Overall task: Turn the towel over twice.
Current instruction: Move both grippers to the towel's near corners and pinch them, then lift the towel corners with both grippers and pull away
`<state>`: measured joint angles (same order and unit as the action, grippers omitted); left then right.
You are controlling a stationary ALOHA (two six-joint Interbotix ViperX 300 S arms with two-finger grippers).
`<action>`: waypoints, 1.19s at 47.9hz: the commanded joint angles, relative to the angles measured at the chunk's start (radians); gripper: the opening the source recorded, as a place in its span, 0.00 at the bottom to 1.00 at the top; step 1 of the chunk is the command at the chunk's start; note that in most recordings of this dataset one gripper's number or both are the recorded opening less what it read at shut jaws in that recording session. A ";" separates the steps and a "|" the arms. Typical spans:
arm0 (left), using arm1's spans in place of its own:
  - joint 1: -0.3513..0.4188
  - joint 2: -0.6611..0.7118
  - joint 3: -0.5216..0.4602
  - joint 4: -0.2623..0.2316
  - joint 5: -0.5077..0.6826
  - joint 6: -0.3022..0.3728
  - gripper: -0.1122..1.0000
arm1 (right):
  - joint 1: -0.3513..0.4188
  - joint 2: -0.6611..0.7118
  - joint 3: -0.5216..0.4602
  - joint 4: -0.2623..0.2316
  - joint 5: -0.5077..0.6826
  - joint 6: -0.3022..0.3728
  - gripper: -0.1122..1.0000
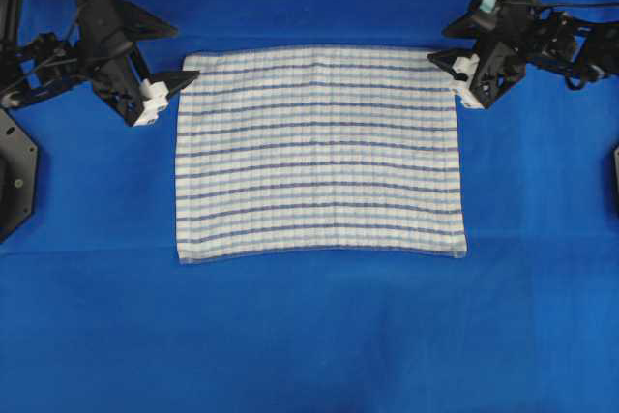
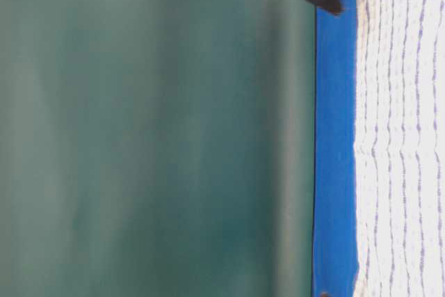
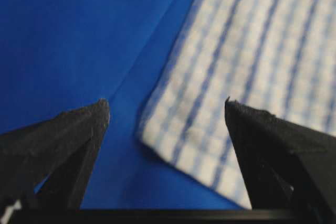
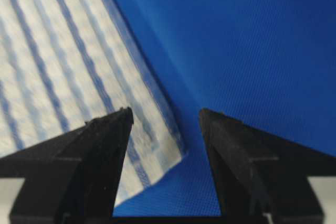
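My left end effector (image 1: pixel 184 77) and right end effector (image 1: pixel 437 58) stand wide open and empty, one at each far corner of the towel (image 1: pixel 319 152). The towel lies flat on the tabletop (image 1: pixel 309 336); I judge both turns still pending.

The blue-covered table (image 1: pixel 309 336) carries the towel (image 1: pixel 319 152), spread flat.

Open tool (image 3: pixel 167 109) straddles the towel (image 3: pixel 247 66) corner, seemingly above it
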<state>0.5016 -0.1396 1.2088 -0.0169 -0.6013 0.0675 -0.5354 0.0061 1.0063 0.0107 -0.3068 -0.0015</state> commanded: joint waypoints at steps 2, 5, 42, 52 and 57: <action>0.018 0.057 -0.026 0.000 -0.035 0.000 0.88 | -0.008 0.044 -0.029 0.000 -0.017 -0.002 0.63; 0.025 0.094 -0.035 0.000 -0.046 0.002 0.88 | -0.014 0.066 -0.035 0.000 -0.020 -0.002 0.63; 0.075 0.242 -0.077 -0.002 -0.005 0.005 0.12 | -0.025 0.077 -0.034 -0.002 -0.017 -0.005 0.13; 0.075 0.184 -0.084 -0.002 0.029 0.006 0.12 | -0.026 0.049 -0.034 -0.002 -0.017 0.000 0.13; 0.083 0.121 -0.095 -0.002 0.060 0.008 0.12 | -0.044 0.009 -0.035 -0.002 -0.014 0.000 0.13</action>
<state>0.5752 0.0445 1.1275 -0.0169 -0.5568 0.0736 -0.5584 0.0644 0.9771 0.0092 -0.3221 -0.0046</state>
